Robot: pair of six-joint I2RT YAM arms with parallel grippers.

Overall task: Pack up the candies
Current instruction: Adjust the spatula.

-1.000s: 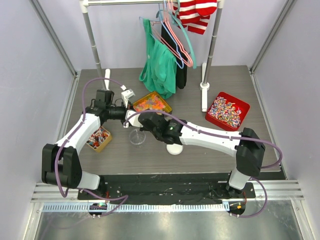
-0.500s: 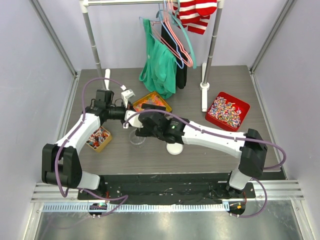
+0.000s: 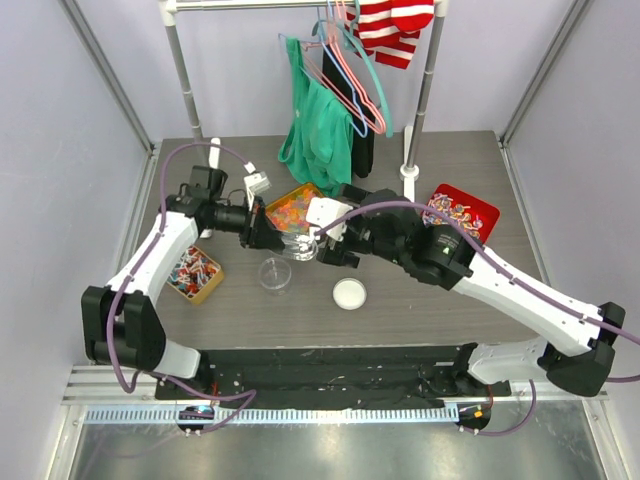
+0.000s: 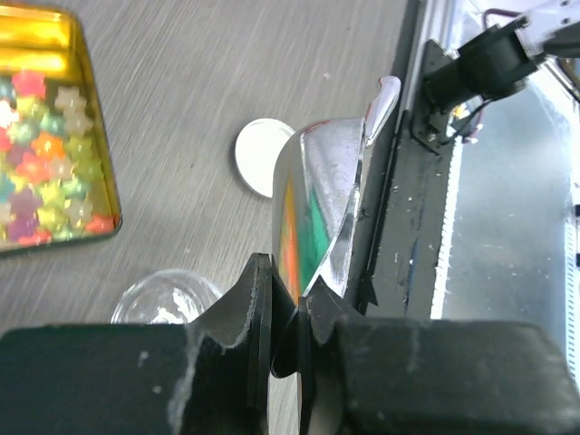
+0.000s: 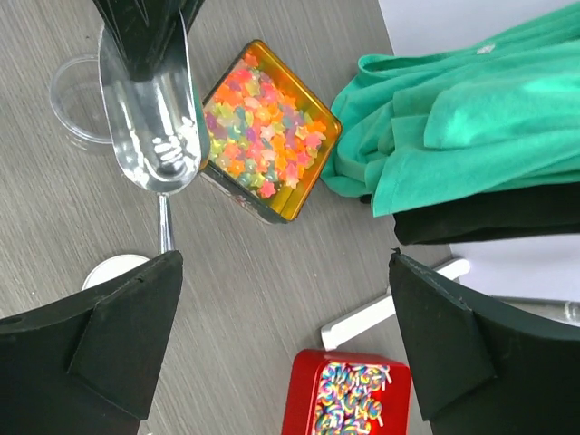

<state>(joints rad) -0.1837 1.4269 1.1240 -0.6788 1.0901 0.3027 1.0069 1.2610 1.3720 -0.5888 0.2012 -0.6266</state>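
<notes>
Left gripper (image 4: 283, 317) pinched the scoop (image 5: 154, 118), presumably to ladle candies (image 5: 267, 122) into the cup (image 3: 275, 273) at their seven o'clock; right gripper (image 5: 285, 317) gaped.

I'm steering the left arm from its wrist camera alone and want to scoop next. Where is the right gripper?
Observer: The right gripper hangs open and empty, just past the thin handle end of the scoop.
Operator: Is anything in the bowl of the scoop?
Observer: No. The right wrist view looks straight into it and shows bare metal. The candies lie in the gold tin.
Operator: And the cup?
Observer: The top view shows the whole clear cup, upright, with nothing visible inside.
</notes>
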